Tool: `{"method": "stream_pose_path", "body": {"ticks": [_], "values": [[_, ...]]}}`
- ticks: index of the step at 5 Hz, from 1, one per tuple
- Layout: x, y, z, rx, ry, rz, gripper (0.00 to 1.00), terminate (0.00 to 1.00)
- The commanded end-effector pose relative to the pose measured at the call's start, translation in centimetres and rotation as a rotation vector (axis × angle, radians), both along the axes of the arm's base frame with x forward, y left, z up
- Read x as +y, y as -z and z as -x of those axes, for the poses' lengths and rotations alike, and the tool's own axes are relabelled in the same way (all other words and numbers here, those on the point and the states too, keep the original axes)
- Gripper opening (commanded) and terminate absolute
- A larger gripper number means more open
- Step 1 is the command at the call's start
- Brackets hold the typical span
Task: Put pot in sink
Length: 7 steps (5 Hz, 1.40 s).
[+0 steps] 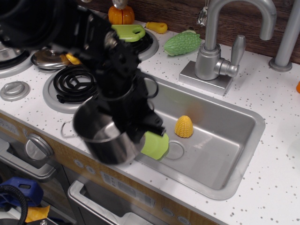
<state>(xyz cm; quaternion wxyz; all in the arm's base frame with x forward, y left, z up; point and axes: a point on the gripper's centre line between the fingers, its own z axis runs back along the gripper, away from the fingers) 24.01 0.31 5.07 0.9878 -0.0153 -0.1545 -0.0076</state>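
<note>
The pot (pixel 99 137) is a tall shiny steel cylinder, blurred by motion, held tilted above the counter's front edge just left of the sink (pixel 225 140). My black gripper (pixel 127 125) reaches down onto the pot's right rim and looks shut on it; the fingertips are hidden by the wrist. One wire handle (pixel 67 129) sticks out on the pot's left. The sink is a rectangular steel basin that holds a yellow corn cob (pixel 183 126) and a green plate (pixel 155 144) near the drain.
A steel faucet (pixel 213 51) stands behind the sink. A green gourd (pixel 183 43), a green cutting board (pixel 127 32) and an orange pumpkin (pixel 121 15) lie at the back. A black stove coil (pixel 75 84) and a steel lid (pixel 49 58) are at the left.
</note>
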Motion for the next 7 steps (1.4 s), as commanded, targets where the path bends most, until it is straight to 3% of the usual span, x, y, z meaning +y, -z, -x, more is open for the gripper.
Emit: {"method": "stream_pose_path", "body": {"ticks": [1, 2, 4, 5, 6, 7], "values": [[-0.7, -1.1, -4.6, -0.113, 0.035, -0.025, 0.00, 0.00], [-1.6, -0.1, -6.5, -0.154, 0.040, -0.005, 0.00, 0.00], [-2.2, 3.3, -6.1, -0.189, -0.047, 0.136, 0.00, 0.00], [-2.1, 3.6, -6.0, -0.214, -0.066, 0.175, 1.00, 0.00], [-2.1, 3.6, -6.0, -0.214, -0.066, 0.175, 1.00, 0.00], [-2.1, 3.6, -6.0, -0.214, -0.066, 0.175, 1.00, 1.00]]}}
